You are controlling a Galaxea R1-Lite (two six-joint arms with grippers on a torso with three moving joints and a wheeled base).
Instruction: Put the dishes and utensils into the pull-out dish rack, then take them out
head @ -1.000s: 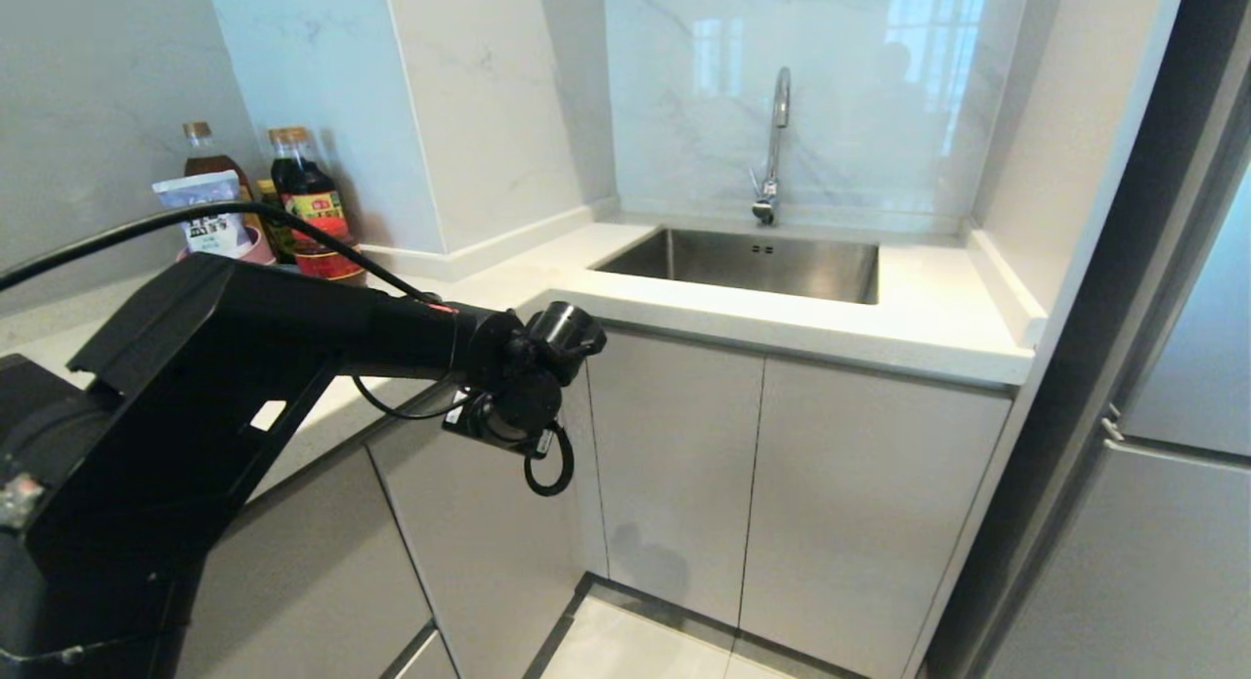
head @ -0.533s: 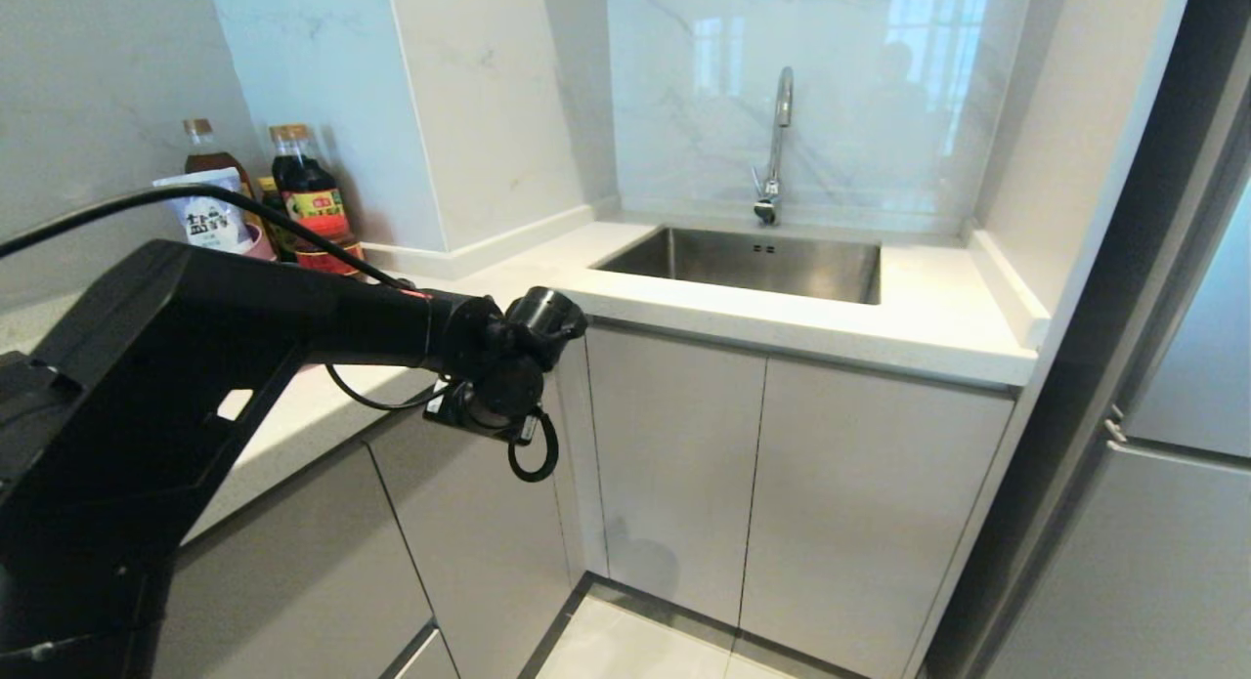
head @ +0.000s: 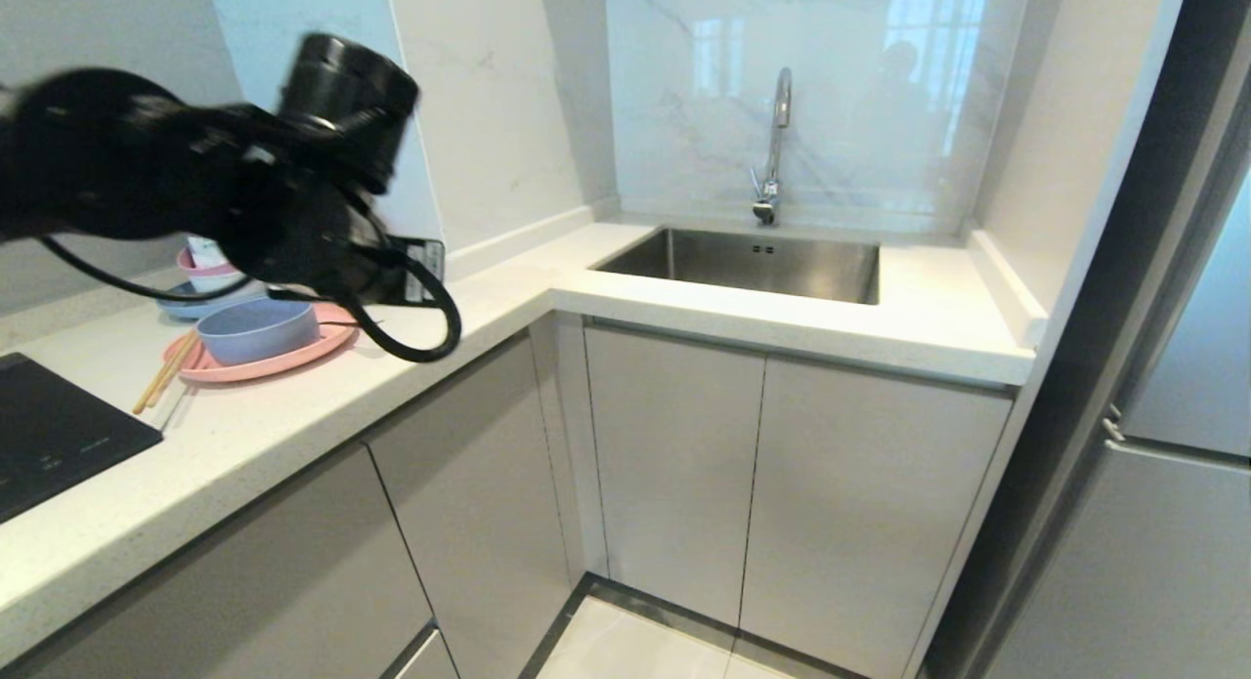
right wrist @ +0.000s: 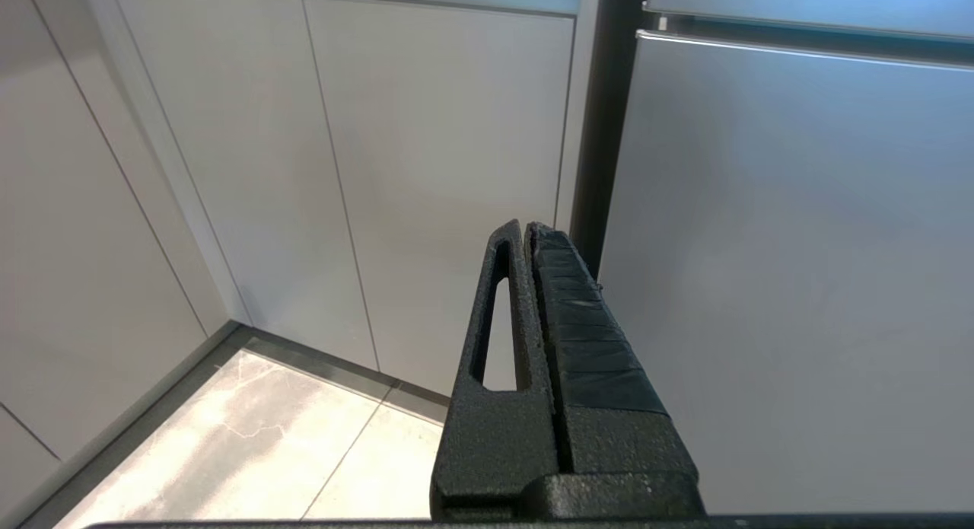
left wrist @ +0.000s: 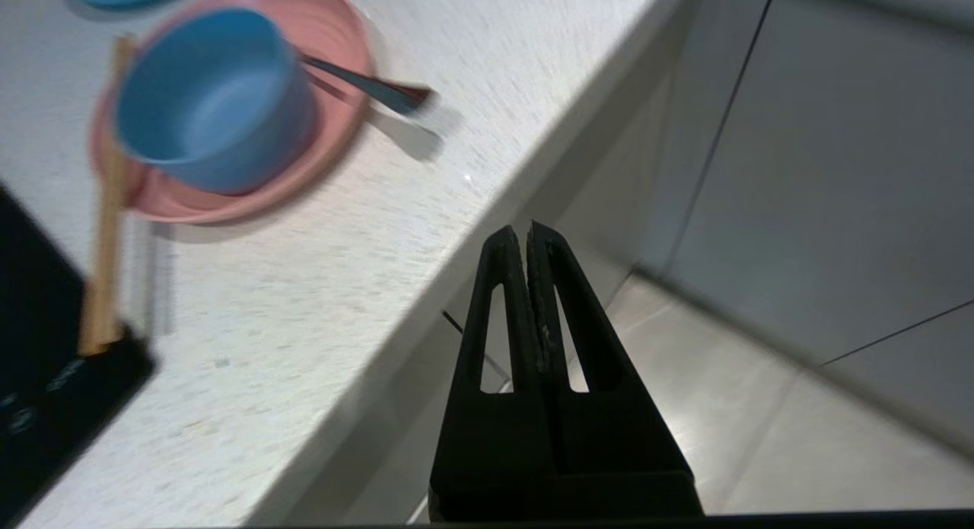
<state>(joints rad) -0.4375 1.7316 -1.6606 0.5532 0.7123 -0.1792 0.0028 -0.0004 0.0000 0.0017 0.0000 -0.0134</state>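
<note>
Partly, the left arm (head: pixel 244 190) hides stacked bowls (head: pixel 200 269).

Blue-grey bowl (head: pixel 257 329) upright on pink plate (head: pixel 293 359); spoon (left wrist: pixel 365 87) on rim; chopsticks (head: pixel 161 376) alongside.

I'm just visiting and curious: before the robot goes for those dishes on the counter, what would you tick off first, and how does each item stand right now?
1. Left gripper empty: ok, fingers shut on nothing, out past the counter edge.
2. Left gripper open for a grasp: not ok, it is shut.
3. Dishes within sight: ok, the blue bowl sits on the pink plate.
4. Utensils located: partly ok; chopsticks lie against the plate's rim and a metal handle sticks out over it; spoon or fork, cannot tell.
5. Dish rack pulled out: cannot tell, only closed cabinet fronts show.
6. Right gripper out of the way: ok, shut, low by the cabinets.
</note>
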